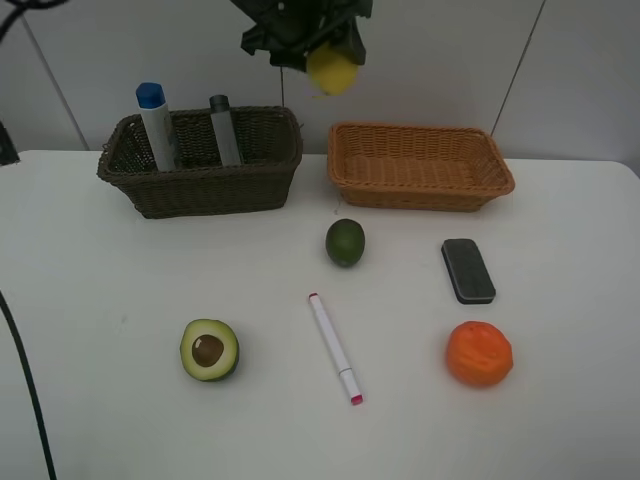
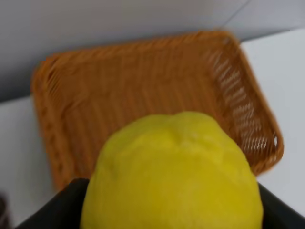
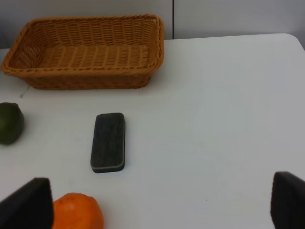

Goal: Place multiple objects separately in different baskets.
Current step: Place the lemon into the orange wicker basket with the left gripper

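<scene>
**Lemon held aloft over the orange-tan basket's left end**

The white bench (image 1: 120,400) carries two woven baskets along its far edge, both with their long sides running left to right: the deep dark brown basket (image 1: 200,190) on the left and the shallower orange-tan basket (image 1: 420,190) just to its right, the two apart.

The left arm reaches in from the left, high above the baskets. Its left gripper (image 1: 322,48) is clamped around the lemon (image 1: 332,70), which hangs at the gripper's lower tip. In the high view the lemon shows above the left end of the orange-tan basket. Its long axis cannot be told.

The right gripper (image 3: 157,205) hovers high over the right of the bench, jaws spread wide with nothing between them.

Two bottles stand in the dark brown basket, necks up. The white bottle with blue cap (image 1: 157,130) leans slightly left, and the dark-capped bottle (image 1: 224,135) is to its right.

The marker (image 1: 333,348) lies mid-bench, its axis running far-left to near-right and its pink tip nearest. The eraser (image 1: 468,270) lies to the right, its long axis roughly far to near. The orange (image 1: 479,353) sits just nearer than the eraser. The halved avocado (image 1: 209,350) rests near left, cut face and pit up. The lime (image 1: 345,242) sits in front of the orange-tan basket's left end.
</scene>
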Robot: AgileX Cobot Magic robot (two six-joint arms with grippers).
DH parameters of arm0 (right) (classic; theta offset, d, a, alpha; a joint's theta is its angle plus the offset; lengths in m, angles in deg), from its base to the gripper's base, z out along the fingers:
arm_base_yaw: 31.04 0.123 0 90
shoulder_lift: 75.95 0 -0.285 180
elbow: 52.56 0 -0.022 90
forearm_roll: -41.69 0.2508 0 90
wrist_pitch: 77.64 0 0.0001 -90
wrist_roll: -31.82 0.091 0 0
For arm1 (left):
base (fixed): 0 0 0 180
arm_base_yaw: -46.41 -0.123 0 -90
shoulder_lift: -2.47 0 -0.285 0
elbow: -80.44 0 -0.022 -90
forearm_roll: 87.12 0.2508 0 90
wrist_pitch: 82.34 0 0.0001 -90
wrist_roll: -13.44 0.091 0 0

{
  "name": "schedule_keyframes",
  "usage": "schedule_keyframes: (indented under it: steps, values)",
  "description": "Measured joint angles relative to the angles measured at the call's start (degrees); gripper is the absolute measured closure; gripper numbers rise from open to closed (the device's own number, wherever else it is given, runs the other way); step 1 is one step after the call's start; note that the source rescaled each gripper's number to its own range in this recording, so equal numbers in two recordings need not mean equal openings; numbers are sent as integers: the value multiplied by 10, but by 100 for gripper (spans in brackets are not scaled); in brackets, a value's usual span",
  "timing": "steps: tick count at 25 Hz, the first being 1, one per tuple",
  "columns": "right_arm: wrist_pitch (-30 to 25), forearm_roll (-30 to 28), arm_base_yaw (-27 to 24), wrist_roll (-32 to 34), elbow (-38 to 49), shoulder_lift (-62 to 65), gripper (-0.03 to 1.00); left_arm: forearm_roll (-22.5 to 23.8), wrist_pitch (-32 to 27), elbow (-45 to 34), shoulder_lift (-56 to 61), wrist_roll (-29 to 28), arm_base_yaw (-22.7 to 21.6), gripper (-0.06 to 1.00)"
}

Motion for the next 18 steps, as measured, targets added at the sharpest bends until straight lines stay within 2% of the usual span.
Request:
schedule_keyframes:
  steps: [3, 6, 9, 13, 15, 18]
  values:
    - [0, 0, 0, 0, 0, 0, -3, 17, 113, 49, -70, 22, 39, 37]
    - [0, 0, 0, 0, 0, 0, -3, 28, 206, 77, -132, 41, 59, 37]
    - [0, 0, 0, 0, 0, 0, -3, 32, 261, 86, -174, 47, 62, 33]
    - [0, 0, 0, 0, 0, 0, -3, 32, 276, 87, -199, 46, 56, 2]
    - [0, 0, 0, 0, 0, 0, -3, 32, 276, 87, -200, 42, 52, -3]
    - [0, 0, 0, 0, 0, 0, -3, 30, 265, 89, -199, 40, 50, -5]
